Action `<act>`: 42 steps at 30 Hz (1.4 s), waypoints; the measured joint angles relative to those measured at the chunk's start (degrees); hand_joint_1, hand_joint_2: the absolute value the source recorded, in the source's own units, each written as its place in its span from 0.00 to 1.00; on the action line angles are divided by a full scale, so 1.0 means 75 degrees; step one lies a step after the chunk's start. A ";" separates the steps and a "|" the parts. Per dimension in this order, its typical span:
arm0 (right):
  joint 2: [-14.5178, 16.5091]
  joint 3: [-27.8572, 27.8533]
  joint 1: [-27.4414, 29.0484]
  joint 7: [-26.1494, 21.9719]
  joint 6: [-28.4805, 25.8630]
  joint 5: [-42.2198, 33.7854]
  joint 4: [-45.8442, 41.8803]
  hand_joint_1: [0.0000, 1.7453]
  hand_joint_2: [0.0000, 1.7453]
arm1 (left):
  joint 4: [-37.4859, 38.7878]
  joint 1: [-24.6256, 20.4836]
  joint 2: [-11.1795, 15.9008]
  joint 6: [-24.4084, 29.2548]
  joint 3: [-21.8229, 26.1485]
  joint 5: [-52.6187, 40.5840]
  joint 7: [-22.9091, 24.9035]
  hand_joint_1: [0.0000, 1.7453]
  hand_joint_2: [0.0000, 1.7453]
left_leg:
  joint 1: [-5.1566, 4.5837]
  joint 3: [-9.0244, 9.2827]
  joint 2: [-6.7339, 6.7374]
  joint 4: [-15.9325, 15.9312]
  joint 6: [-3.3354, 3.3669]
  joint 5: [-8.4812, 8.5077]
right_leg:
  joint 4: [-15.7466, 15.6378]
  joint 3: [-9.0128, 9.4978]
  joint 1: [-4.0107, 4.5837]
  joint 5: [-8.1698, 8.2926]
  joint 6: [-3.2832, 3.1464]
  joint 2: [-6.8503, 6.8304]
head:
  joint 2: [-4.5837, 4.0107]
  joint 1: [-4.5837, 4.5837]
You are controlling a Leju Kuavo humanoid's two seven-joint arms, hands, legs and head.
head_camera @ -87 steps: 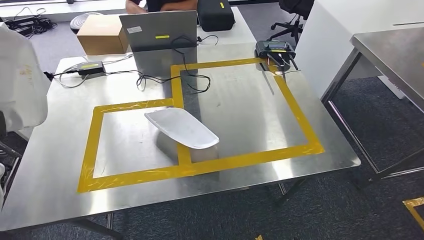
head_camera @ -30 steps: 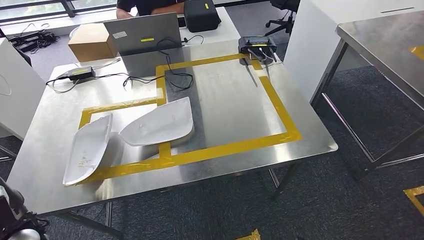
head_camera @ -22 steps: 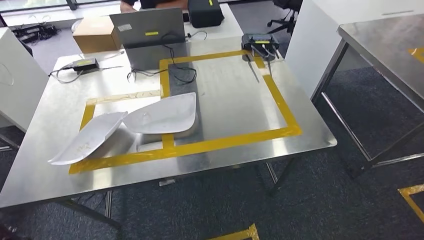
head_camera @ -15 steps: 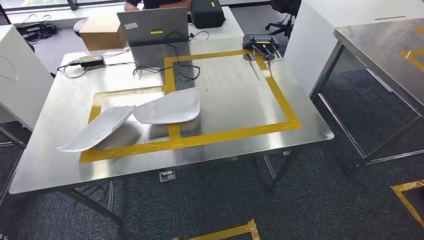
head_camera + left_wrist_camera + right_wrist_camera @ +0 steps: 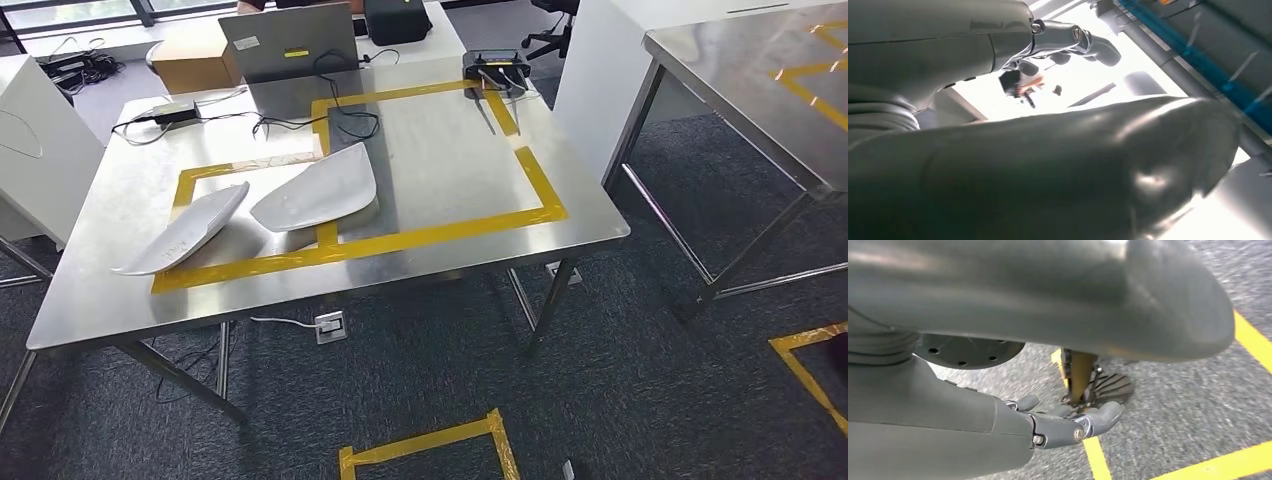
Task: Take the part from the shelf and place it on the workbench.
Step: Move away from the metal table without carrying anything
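Note:
Two white curved shell parts lie on the steel workbench [image 5: 455, 165] in the head view. One part [image 5: 318, 188] rests across the yellow tape line; the other part [image 5: 185, 230] lies to its left, near the table's left front, with its tip close to the first. In the left wrist view my left hand [image 5: 1048, 160] holds nothing, its fingers [image 5: 1083, 42] stretched out away from the thick thumb. My right hand [image 5: 1048, 425] hangs over the grey carpet, fingers [image 5: 1098, 417] loosely apart and empty.
At the workbench's far side stand a laptop [image 5: 290, 45], a cardboard box [image 5: 195, 60], a power adapter [image 5: 172, 110] with cables and a black device [image 5: 495, 70]. A second steel table [image 5: 760, 90] stands right, a white cabinet [image 5: 30, 130] left. Yellow tape [image 5: 430, 445] marks the carpet.
A second white part has appeared on the workbench left of the first. Since then the camera has drawn back from the table, and more carpet shows in front; both parts stay put.

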 joint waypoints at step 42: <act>-0.0721 0.0459 0.0243 0.0349 -0.0714 0.0697 -0.0007 0.00 1.00 | 1.2914 -0.1833 -0.1880 -0.2354 0.1902 -0.0375 0.4684 0.00 0.00 | 0.0000 0.1604 -0.0008 -0.1392 0.0358 0.0114 | 0.0168 -0.0907 -0.0111 0.0798 0.0574 -0.0058 | -0.0002 0.0016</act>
